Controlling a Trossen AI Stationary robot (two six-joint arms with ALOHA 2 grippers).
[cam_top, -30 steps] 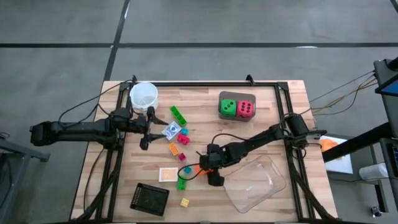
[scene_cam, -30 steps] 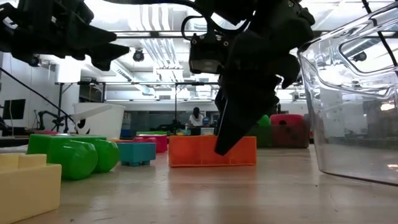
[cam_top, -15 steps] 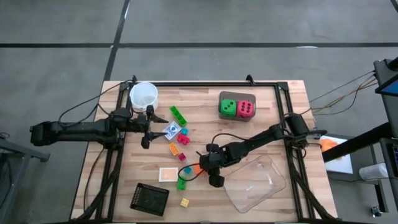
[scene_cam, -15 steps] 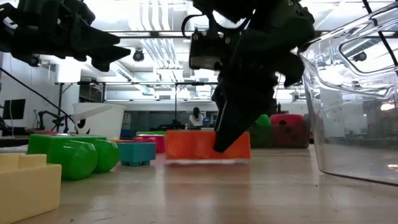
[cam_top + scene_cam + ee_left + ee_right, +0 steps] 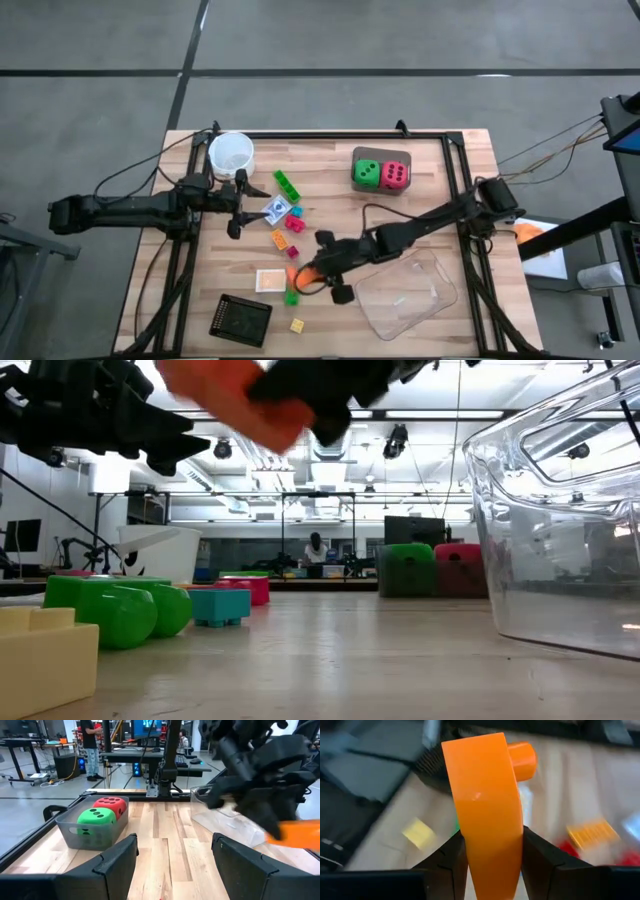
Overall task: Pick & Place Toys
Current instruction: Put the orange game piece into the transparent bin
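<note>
My right gripper is shut on an orange plastic toy piece, which hangs above the table's middle, left of the clear tray. In the low view the orange piece is high above the tabletop. Several small bricks lie loose on the wood: green, red, orange, green, yellow. A green die and a pink-red die sit in a grey bin. My left gripper waits open, level, near the white cup. My right gripper pinches the orange piece by its two broad faces between the two fingers. The fingers slant down from the table's right side. The piece sticks out past the fingertips, a round stud at its far end, and is lifted clear of the table.
A black square plate and a pale tile lie at the near left. A white-and-blue piece lies by the left gripper. A dark metal frame runs round the tabletop. Bare wood lies between the dice bin and the tray.
My right gripper has taken the orange piece off the table and raised it well clear, tipping its fingers up from steeply downward and shifting slightly toward the table's left. The piece, flat on the wood a second ago, now hangs in the air.
</note>
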